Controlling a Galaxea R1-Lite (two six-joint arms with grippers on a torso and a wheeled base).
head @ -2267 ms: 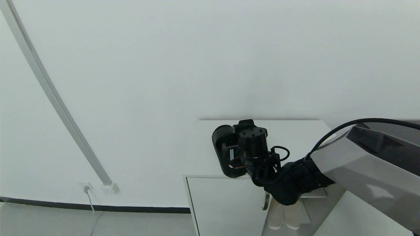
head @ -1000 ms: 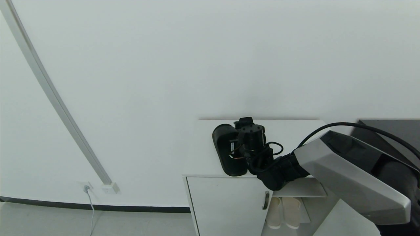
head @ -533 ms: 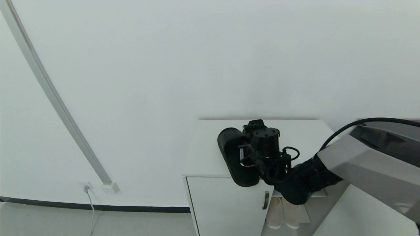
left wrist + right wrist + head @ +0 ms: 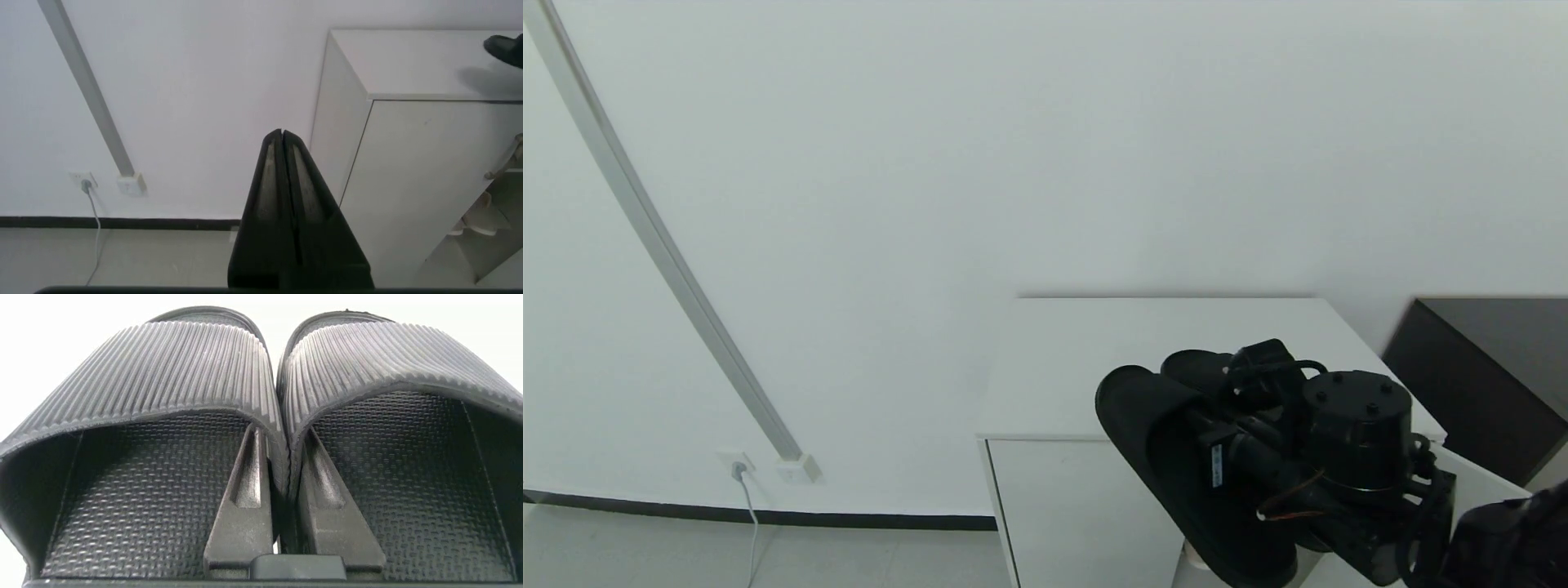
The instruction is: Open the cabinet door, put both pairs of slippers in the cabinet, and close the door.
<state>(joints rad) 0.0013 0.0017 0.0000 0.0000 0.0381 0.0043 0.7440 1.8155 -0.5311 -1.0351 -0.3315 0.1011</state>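
Aloft, right tool [image 4: 280, 453] pinching black slippers [image 4: 1168, 441] together near cabinet [image 4: 1078, 498] top, left tool [image 4: 283, 147] clenched, facing cabinet.

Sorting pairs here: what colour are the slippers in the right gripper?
Black slippers, ribbed straps; clearest in the right wrist view.

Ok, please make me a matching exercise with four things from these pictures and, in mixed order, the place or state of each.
Things:
1 black slippers
2 left gripper
3 pale slippers
4 wall socket

Place or state:
A inside the cabinet
B shut, holding nothing
C has a cable plugged in
D held by the right gripper

Pairs: 1-D, 2-B, 3-A, 4-C
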